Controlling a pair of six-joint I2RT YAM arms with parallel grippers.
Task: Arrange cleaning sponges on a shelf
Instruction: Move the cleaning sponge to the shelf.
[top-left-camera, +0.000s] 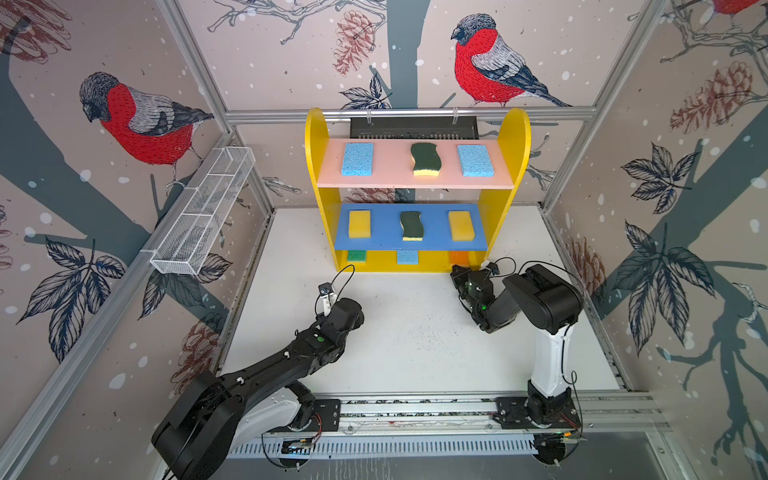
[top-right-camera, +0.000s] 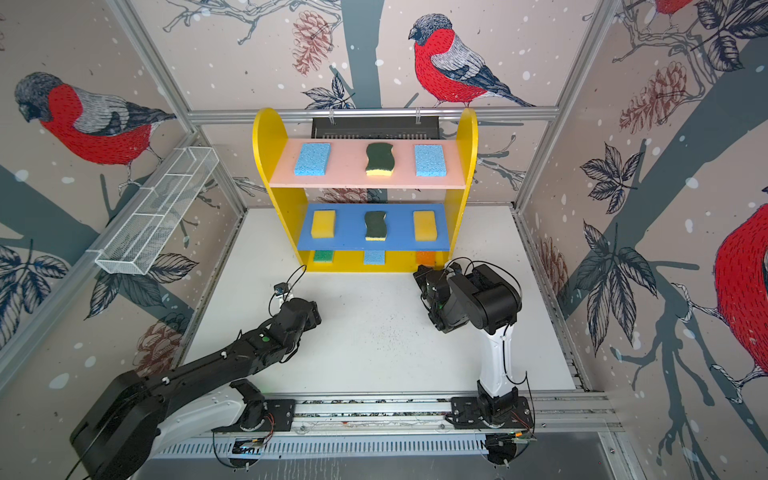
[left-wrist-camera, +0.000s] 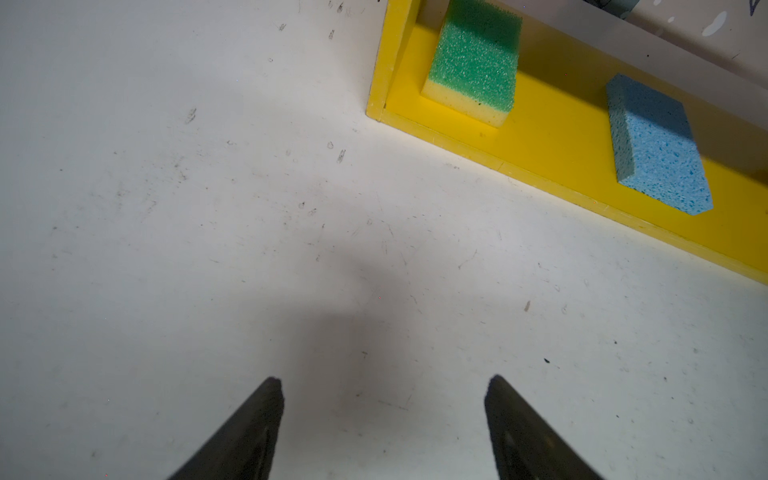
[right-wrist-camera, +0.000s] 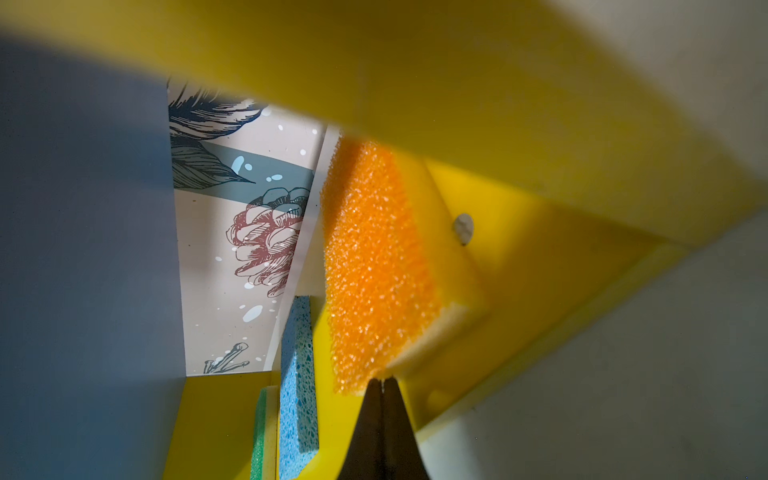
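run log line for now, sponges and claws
sponges: nine on yellow-sided three-level shelf | left claw: open over white table | right claw: shut, at orange foam sponge

The left arm (top-left-camera: 286, 361) is stretched far, the left gripper (left-wrist-camera: 382, 388) held parted; the right arm (top-left-camera: 548, 307) is folded, the right gripper (right-wrist-camera: 381, 384) closed tight.

nine sponges (top-left-camera: 426, 160), three per board, yellow-sided shelf (top-left-camera: 316, 137)
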